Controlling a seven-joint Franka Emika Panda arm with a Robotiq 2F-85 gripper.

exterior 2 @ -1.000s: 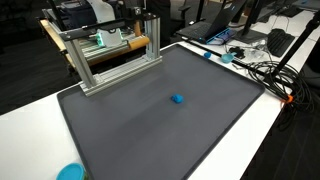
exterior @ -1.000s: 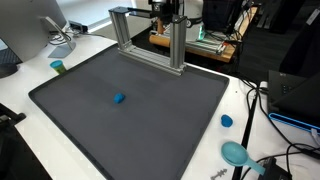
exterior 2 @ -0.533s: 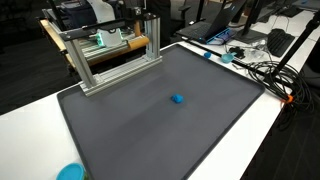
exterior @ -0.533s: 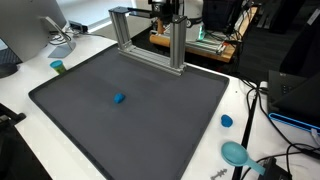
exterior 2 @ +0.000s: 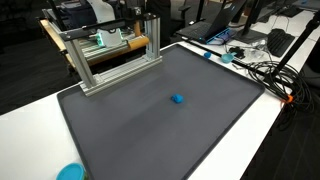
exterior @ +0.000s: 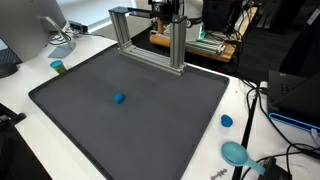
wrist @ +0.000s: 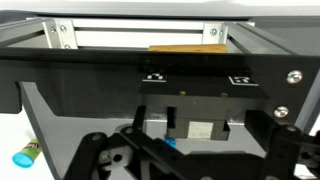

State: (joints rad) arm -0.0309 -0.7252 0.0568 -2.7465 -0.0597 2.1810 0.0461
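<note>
A small blue block [exterior: 119, 98] [exterior 2: 177, 99] lies alone near the middle of a dark grey mat [exterior: 150, 125] [exterior 2: 150, 130]. At the mat's far edge stands an aluminium frame [exterior: 150, 45] [exterior 2: 110, 55]. My gripper [exterior: 167, 9] is high up behind that frame, far from the block. In the wrist view the gripper [wrist: 195, 160] is open, its black fingers [wrist: 100, 155] spread wide with nothing between them. That view looks through the frame [wrist: 140, 35], and the blue block [wrist: 168, 143] shows as a small speck beyond it.
A teal cylinder [exterior: 57, 67] [wrist: 27, 155] stands off the mat's corner. A blue cap [exterior: 227, 121] and a teal scoop [exterior: 236, 153] [exterior 2: 70, 172] lie on the white table [exterior: 240, 100]. Cables [exterior 2: 265, 70], a monitor [exterior: 25, 30] and equipment ring the table.
</note>
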